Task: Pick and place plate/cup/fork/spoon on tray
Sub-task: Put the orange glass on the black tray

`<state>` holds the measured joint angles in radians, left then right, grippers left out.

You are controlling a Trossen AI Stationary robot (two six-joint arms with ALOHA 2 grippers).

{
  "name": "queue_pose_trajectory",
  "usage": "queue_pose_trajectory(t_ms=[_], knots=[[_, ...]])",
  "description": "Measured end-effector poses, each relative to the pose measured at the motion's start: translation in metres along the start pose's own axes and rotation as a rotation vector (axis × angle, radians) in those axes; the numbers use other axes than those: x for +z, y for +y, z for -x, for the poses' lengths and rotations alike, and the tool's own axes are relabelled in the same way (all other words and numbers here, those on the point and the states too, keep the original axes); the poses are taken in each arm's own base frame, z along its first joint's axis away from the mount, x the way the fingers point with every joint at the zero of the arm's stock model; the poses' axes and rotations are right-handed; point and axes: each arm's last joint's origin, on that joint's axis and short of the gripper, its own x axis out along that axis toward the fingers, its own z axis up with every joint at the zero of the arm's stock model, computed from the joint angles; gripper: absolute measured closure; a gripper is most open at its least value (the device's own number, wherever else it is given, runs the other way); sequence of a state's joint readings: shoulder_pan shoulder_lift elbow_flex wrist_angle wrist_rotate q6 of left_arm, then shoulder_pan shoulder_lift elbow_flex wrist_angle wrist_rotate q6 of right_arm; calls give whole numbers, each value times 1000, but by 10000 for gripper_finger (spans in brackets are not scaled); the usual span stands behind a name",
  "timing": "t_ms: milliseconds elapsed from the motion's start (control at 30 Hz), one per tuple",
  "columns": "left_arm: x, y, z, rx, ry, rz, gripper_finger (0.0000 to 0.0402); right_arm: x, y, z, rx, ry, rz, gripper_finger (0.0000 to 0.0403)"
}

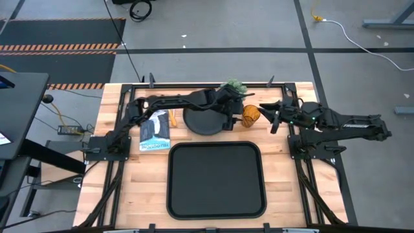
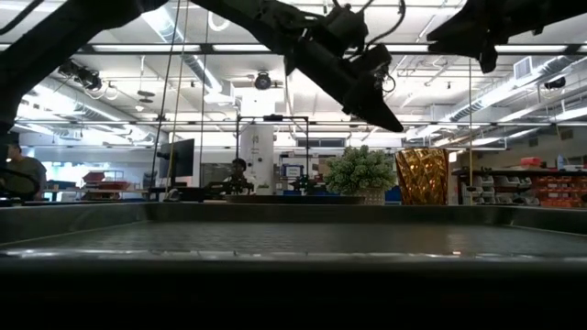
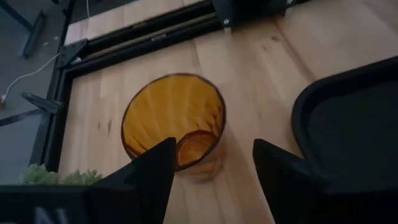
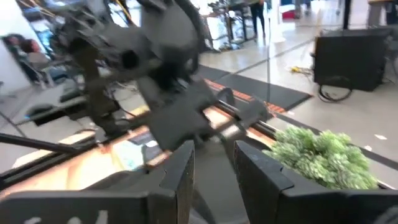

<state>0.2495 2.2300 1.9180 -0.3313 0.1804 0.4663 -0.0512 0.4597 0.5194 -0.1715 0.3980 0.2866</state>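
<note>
No readable writing anywhere for me, the only printed thing is a blue-and-white packet (image 1: 155, 131) lying left of the plate (image 1: 202, 120), and its text is too small to make out. My left gripper (image 3: 211, 163) hangs open right over the cup (image 3: 173, 121), which stands upright on the wood just right of the plate, with a little green plant (image 1: 234, 87) behind the plate, while the tray (image 1: 217, 180) sits nearer the front edge. My right gripper (image 4: 213, 167) hovers just right of the cup, fingers apart and gripping nothing, looking across at the left arm.
</note>
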Motion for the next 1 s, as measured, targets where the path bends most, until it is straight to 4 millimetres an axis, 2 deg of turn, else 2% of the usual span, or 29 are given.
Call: queue_pose_trajectory(t_ms=[233,467,600,1000], knots=[[0,3,-8,16,-36,-23,190,8,3,18,184,-68,45,282],[-5,4,-22,33,-79,-19,202,19,0,33,219,-206,110,282],[-10,3,-31,40,-91,-16,207,10,-3,33,211,-231,105,282],[-13,0,-31,10,-34,-66,208,-14,-8,28,223,-260,47,282]])
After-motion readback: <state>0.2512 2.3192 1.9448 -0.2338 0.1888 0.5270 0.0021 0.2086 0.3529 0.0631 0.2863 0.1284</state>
